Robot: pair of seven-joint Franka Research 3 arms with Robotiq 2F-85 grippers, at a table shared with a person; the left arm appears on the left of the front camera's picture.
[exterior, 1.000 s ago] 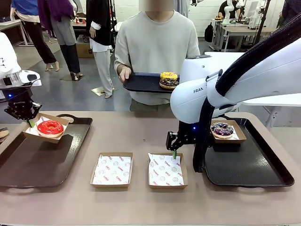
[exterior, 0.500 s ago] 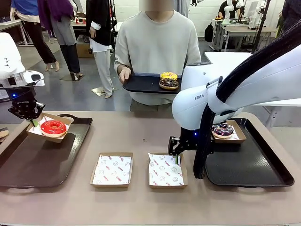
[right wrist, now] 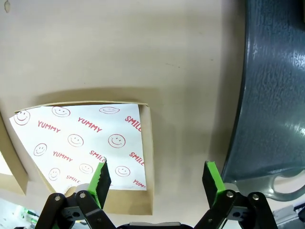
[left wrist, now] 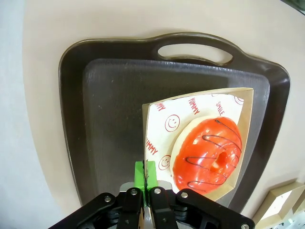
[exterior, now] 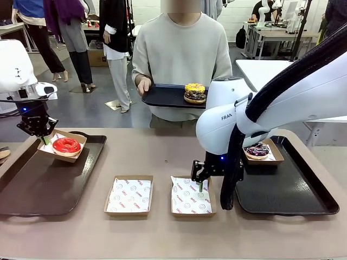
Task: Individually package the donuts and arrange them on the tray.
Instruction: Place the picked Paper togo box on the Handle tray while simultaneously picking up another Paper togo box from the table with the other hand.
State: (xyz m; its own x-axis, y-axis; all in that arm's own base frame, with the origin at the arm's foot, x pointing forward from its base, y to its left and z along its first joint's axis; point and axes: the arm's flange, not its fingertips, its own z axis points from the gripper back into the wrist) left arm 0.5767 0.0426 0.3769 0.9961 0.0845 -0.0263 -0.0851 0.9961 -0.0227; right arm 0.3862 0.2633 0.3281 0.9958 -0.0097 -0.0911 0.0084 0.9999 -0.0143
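Two lined boxes [exterior: 129,195] mid-table, right arm [exterior: 227,122] partly hiding the purple donut [exterior: 258,149]

— Where was the table [exterior: 157,154] open?
— Its far strip between the left tray [exterior: 21,189] and right tray [exterior: 303,200] lay bare. Nearer, 2 empty boxes, left-hand box [exterior: 129,196] and right-hand box [exterior: 191,197], sat side by side with a narrow gap.
— The trays?
— The left tray was mostly bare; the red donut's box [exterior: 80,140] hung over its far end, pinched by the left arm's fingers [left wrist: 139,174]. The right arm [exterior: 233,130] stood across the right tray's left edge, its spread fingers [right wrist: 101,177] straddling the right-hand box's rim.
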